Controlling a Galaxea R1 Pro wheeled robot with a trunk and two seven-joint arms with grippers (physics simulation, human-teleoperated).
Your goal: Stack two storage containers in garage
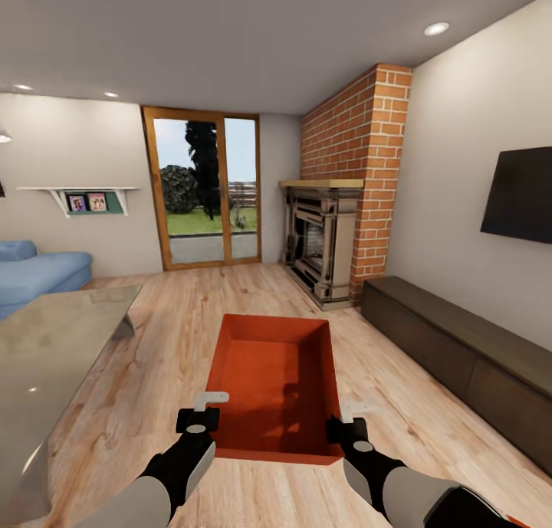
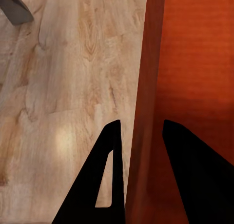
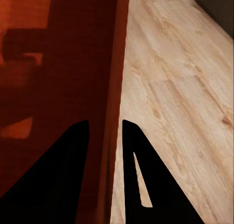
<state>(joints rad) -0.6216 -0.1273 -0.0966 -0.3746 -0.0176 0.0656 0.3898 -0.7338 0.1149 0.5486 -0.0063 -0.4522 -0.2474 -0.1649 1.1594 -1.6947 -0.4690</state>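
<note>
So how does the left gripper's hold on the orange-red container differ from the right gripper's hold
The left gripper straddles the left long wall of the orange-red rectangular container, while the right gripper straddles its right long wall. On the left gripper the slotted finger sits outside over the wood plank floor; the right gripper mirrors that on the other side. Both have one finger inside, one outside, near the container's end closest to the robot.

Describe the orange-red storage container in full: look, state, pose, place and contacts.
The storage container is an open-topped, orange-red rectangular bin with plain smooth walls and a faintly ribbed bottom, empty inside. It sits level, lengthwise ahead of the robot, over the light wood plank floor of the living room; whether it is lifted or resting cannot be told. The left gripper straddles its left wall, one finger inside and one outside, and the right gripper straddles its right wall likewise. Both are near the bin's close end.
</note>
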